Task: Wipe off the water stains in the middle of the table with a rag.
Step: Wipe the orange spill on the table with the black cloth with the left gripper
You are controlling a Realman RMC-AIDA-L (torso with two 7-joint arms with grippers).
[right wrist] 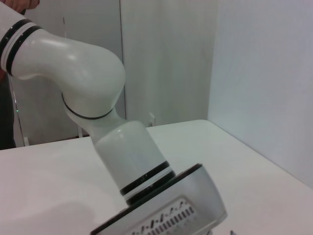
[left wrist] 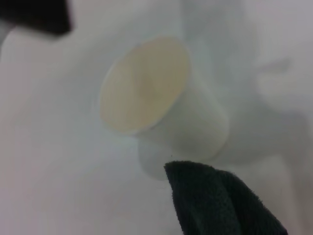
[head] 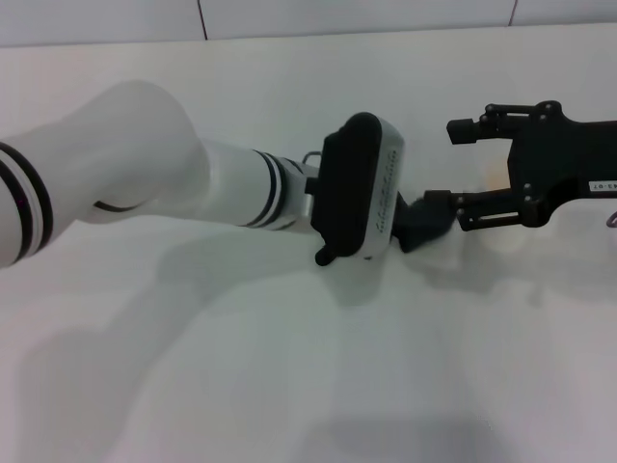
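Note:
My left arm reaches across the white table (head: 241,367) to its middle. The left gripper (head: 413,231) is mostly hidden behind its wrist housing and is shut on the dark rag (head: 429,214), which sits low over the table. In the left wrist view the rag (left wrist: 220,200) hangs just in front of a tilted white cup (left wrist: 161,103) with a cream-yellow inside. The right gripper (head: 453,164) comes in from the right with its black fingers (head: 463,128) spread wide, open. I cannot make out the water stains; only a faint amber tint shows between those fingers.
A wall with panel seams runs along the table's far edge (head: 289,29). The left forearm (head: 145,164) spans the left half of the table and casts broad shadows toward the near side. The right wrist view shows mainly the left arm (right wrist: 98,98).

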